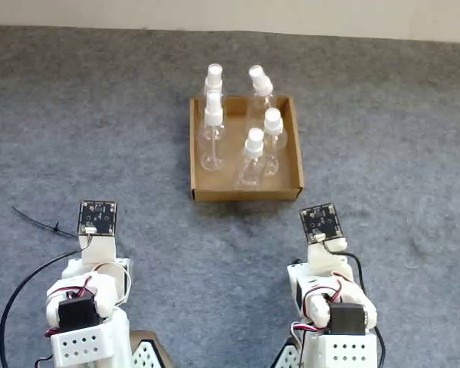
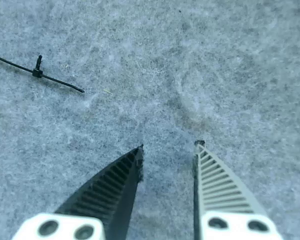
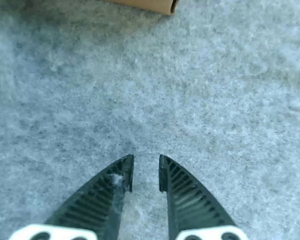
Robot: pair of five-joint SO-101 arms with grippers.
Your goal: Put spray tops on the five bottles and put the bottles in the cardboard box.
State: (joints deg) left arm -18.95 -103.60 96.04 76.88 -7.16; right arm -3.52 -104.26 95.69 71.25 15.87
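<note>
Bottles [image 1: 254, 157] capped in cardboard box [image 1: 245, 195]; cable tie [image 2: 37, 73] near left pincer [image 2: 170, 146], parted; right pincer [image 3: 145, 159] narrowly parted.

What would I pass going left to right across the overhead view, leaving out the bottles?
Black cable tie → left arm → cardboard box → right arm.

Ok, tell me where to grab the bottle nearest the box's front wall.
Take the bottle by its clear body just below the white spray top, coming from above. The cardboard box walls likely block a low approach, and a neighbouring bottle crowds one side.
</note>
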